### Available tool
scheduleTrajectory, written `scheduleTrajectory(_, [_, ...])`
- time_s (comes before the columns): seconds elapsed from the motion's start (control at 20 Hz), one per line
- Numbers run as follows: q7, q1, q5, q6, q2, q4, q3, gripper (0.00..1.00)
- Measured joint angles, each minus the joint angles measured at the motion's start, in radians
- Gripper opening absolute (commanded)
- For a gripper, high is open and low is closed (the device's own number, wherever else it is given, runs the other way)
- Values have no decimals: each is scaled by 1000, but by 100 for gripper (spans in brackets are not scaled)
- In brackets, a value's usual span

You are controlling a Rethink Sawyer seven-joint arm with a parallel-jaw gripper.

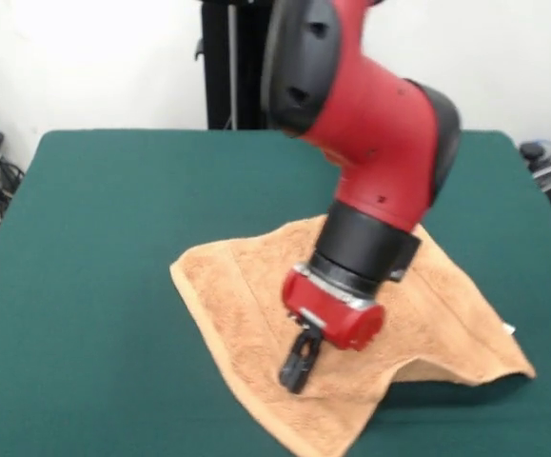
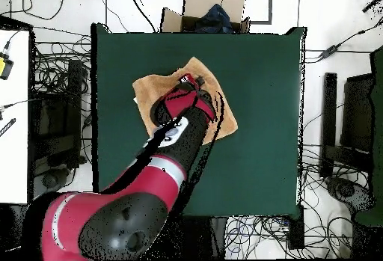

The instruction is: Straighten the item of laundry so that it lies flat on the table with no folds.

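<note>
The light orange-tan towel [image 1: 246, 305] lies near the middle of the dark green table [image 1: 94, 219], spread out but rumpled. Its front right edge [image 1: 456, 367] curls up and casts a shadow on the felt. My gripper [image 1: 297, 367] points down over the towel's front part, with its tip at or just above the cloth. It shows as one narrow black piece, for it is closed. In the overhead view the arm covers most of the towel [image 2: 148, 92], and the gripper [image 2: 188, 79] sits over its upper middle.
The red arm reaches out across the table [image 2: 262, 108] from the base. A cardboard box [image 2: 202, 11] stands beyond the table's far edge in the overhead view. Cables and equipment [image 2: 56, 123] lie around the table on the floor.
</note>
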Motion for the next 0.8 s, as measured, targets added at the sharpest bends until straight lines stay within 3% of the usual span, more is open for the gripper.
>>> scheduleTrajectory(0.25, [0,-100,-2,156,-110,89,122,0])
scheduleTrajectory(0.8, [0,-73,13,440,-291,289,211,0])
